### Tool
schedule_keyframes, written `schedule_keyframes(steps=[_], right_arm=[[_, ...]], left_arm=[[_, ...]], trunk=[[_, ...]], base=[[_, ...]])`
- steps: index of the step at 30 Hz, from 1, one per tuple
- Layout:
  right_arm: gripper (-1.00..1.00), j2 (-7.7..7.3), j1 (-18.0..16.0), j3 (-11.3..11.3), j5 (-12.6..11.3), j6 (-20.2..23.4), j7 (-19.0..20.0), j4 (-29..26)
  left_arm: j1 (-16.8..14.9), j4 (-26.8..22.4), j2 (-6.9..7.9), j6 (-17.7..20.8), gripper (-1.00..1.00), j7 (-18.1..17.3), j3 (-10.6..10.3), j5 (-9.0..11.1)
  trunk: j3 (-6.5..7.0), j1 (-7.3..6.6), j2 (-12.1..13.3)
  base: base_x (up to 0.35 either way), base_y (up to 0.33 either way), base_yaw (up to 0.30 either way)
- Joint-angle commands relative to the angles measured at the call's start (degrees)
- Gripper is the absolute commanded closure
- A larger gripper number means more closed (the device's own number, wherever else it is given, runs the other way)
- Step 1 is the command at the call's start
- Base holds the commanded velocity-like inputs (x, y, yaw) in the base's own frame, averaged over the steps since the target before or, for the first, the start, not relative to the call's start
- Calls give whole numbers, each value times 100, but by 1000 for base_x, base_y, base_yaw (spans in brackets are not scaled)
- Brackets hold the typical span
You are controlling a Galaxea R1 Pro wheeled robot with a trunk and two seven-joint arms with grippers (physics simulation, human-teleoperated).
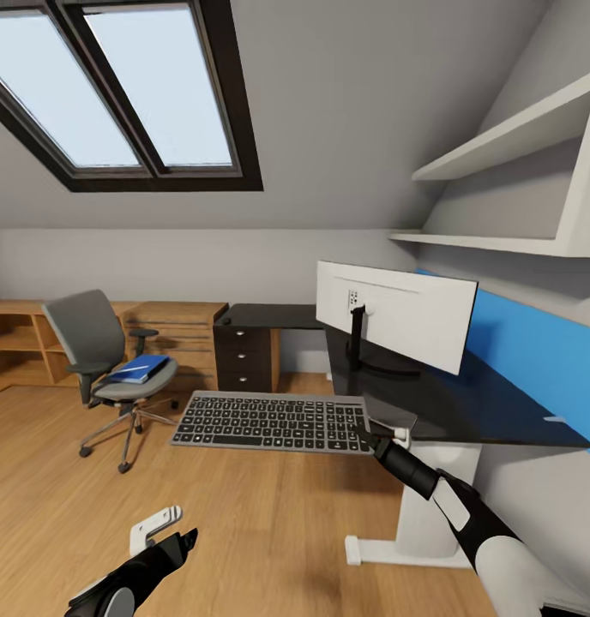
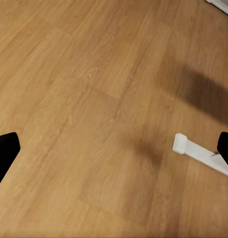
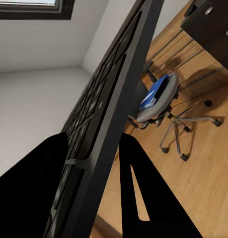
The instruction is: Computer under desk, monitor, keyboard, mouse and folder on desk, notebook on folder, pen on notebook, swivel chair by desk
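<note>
Right gripper [image 1: 364, 433] clamped on the right end of the keyboard [image 1: 269, 422], one finger on each face as seen from the right wrist; keyboard held level in the air above the wood floor [image 1: 243, 523], its right end just beside the front corner of the worktop [image 1: 501, 411]. Monitor [image 1: 398, 317] upright on the worktop, white back toward the camera. Folder [image 1: 139, 369] flat on the seat of the swivel chair [image 1: 98, 351], well apart from the worktop. Left gripper [image 1: 179, 548] low over the floor, fingertips spread wide, holding nothing.
</note>
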Motion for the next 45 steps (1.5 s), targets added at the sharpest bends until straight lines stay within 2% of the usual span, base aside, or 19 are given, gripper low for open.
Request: schedule_keyframes(steps=[1,6,8,12,18,19,22,24,27,29,34,39,41,45], right_arm=[[100,5,-2,-7,-29,47,5,0],[100,19,-3,-13,-38,38,-149,-10],[100,42,-3,-8,-41,11,-331,-22],[100,189,-3,-8,-45,-73,-698,-214],[100,784,-2,5,-43,-391,-2010,-818],[100,1047,-3,20,-46,-776,-2605,-898],[100,1263,-3,23,-57,-1335,-3140,-915],[100,1383,-2,18,-59,-1690,-3296,-907],[100,1466,-3,17,-60,-1949,-3370,-879],[100,1466,1,15,-56,-2011,-3387,-809],[100,1466,1,25,-48,-2162,-3395,-249],[100,1466,0,20,-41,-2591,-3409,-96],[100,1466,2,20,-39,-2714,-3418,-74],[100,1466,2,19,-36,-2816,-3428,-62]], left_arm=[[-2,-9,-4,20,-100,44,5,61],[-2,-8,-5,21,-100,48,-2,67],[-2,25,-5,22,-100,52,-8,71],[-2,120,-5,16,-100,55,-7,63],[-2,162,18,21,-100,68,19,64],[-2,186,14,21,-100,65,27,64],[-2,516,14,9,-100,54,30,55],[-2,858,6,-17,-100,54,21,6],[-2,1144,11,-106,-100,51,-5,-125],[-2,1277,18,-153,-100,46,-9,-193],[-2,1634,44,-376,-100,34,0,-260],[-2,2054,62,-1063,-100,21,12,-265],[-2,2291,67,-1493,-100,20,19,-263],[-2,2473,69,-1849,-100,22,26,-264]], trunk=[[13,-23,38],[103,-133,239],[138,-176,319],[210,-264,479],[318,-396,720],[336,-418,760],[390,-484,881],[426,-528,961],[480,-594,1081],[480,-594,1081],[480,-594,1081],[480,-594,1081],[480,-594,1081],[480,-594,1081]], base=[[0,0,0],[0,0,0],[0,0,0],[0,0,0],[0,0,0],[0,0,0],[0,0,0],[0,0,0],[0,0,0],[0,0,0],[0,0,0],[0,0,0],[0,79,0],[0,216,0]])
